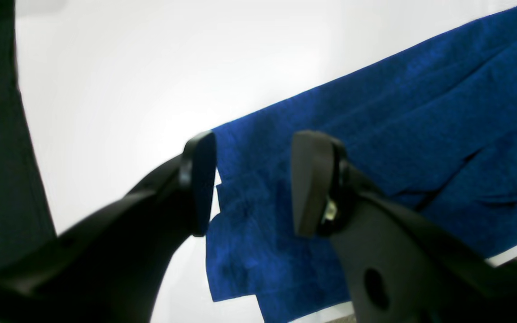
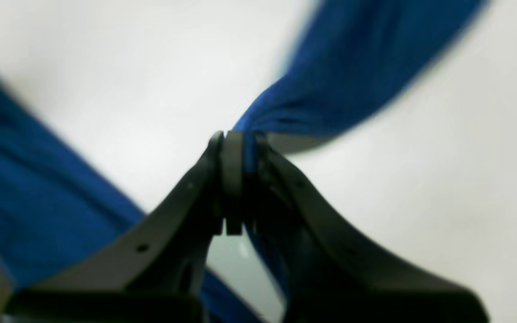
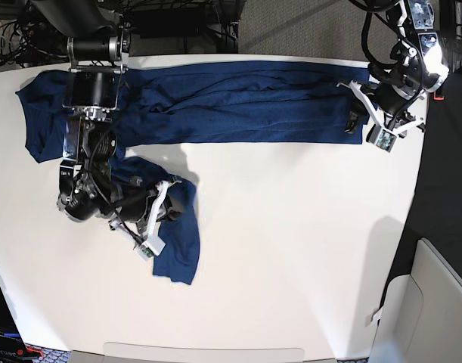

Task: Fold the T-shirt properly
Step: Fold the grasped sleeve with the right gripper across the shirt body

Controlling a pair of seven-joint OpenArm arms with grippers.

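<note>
The white table (image 3: 291, 249) is bare along its near edge. On the base view's left, the right gripper (image 2: 237, 152) moves well above the table with its jaws pressed together on a bunched fold of the shirt (image 3: 238, 102); in its wrist view the blue cloth rises out from between the fingertips and runs away up and to the right, lifted off the table there. Just beside that gripper in the base view, one sleeve (image 3: 176, 242) of the shirt trails toward the near edge and ends in a flat, squared cuff. The rest of the shirt lies farther back, stretched as a long dark blue band across the far part of the table, from a wider lump of cloth at the far left corner to a straight end at the far right. At that right end the left gripper (image 1: 254, 181) stands with its jaws apart, one finger (image 1: 200, 179) at the cloth's side edge and the other (image 1: 312, 179) over the fabric, so the corner of the shirt lies below them. Whether the pads touch the cloth cannot be told. The cloth under that gripper shows two layers with stepped edges.
</note>
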